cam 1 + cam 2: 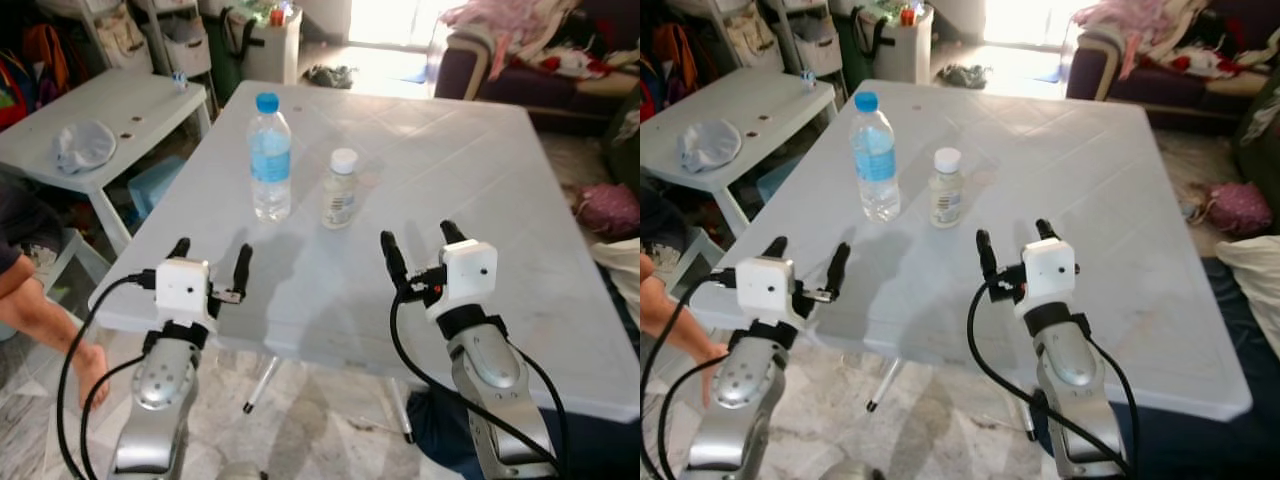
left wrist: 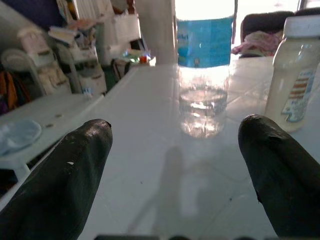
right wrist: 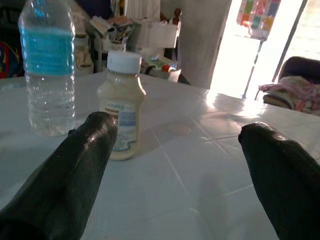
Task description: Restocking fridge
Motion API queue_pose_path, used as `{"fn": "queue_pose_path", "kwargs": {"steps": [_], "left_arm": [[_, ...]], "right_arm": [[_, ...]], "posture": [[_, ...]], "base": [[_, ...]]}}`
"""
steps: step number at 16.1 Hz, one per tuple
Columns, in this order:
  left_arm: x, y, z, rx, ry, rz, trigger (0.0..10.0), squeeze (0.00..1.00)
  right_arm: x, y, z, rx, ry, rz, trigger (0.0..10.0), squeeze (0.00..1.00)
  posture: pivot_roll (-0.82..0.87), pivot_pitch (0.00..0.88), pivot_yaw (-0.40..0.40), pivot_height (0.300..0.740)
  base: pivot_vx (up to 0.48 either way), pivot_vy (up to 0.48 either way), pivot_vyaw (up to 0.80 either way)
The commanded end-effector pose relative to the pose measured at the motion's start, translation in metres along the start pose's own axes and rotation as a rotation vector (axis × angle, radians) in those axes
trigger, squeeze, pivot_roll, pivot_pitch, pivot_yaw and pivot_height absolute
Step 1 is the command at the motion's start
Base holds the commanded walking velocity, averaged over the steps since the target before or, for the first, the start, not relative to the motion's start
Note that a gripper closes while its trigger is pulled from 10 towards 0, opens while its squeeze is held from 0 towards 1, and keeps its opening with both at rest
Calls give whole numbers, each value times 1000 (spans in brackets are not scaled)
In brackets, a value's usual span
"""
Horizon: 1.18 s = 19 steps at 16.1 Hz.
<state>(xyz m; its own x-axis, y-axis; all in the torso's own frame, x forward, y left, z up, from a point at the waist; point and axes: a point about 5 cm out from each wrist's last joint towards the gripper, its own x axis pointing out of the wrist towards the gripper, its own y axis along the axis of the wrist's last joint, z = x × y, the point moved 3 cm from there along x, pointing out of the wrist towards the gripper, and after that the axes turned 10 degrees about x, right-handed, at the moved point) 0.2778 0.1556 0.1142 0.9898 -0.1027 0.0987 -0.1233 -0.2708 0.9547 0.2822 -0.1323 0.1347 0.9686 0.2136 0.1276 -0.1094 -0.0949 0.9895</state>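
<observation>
A: Bottle positions being logged?
B: Yes. Water bottle point(image 1: 271, 157) w/ blue cap is being seen upright on the white table point(image 1: 480, 190), mid-left. Small white-capped bottle point(image 1: 340, 189) is standing just beside it, to its right, not touching.
A: Claws?
B: Left claw point(image 1: 211, 260) is being held over the near table edge, fingers spread wide, nothing gripped. Right claw point(image 1: 418, 245) is being held above the table, also spread wide, nothing gripped.
</observation>
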Motion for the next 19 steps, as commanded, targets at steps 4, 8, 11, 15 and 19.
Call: {"fn": "queue_pose_path", "kwargs": {"steps": [4, 8, 11, 15, 19], "left_arm": [[6, 13, -3, -6, -2, 57, 10000, 0], [1, 9, 0, -8, -16, 41, 10000, 0], [3, 9, 2, -19, -31, 39, 10000, 0], [-3, 7, 4, -36, -25, 26, 10000, 0], [-6, 6, 3, -38, -19, 19, 10000, 0]], "right_arm": [[3, 9, 3, 1, -29, 33, 10000, 0], [-13, 1, 20, 3, -145, 14, 10000, 0], [-11, 5, 19, -2, -143, 26, 10000, 0], [-13, 3, 14, -12, -139, 23, 10000, 0], [-12, 4, 14, -17, -143, 24, 10000, 0]], "posture": [[2, 0, -7, 740], [-14, 0, 15, 740], [-19, 0, 20, 740], [-14, 0, 19, 740], [-12, 0, 21, 740]], "base": [[315, 0, 0], [315, 0, 0], [211, 0, 0], [0, 0, 0], [0, 0, 0]]}}
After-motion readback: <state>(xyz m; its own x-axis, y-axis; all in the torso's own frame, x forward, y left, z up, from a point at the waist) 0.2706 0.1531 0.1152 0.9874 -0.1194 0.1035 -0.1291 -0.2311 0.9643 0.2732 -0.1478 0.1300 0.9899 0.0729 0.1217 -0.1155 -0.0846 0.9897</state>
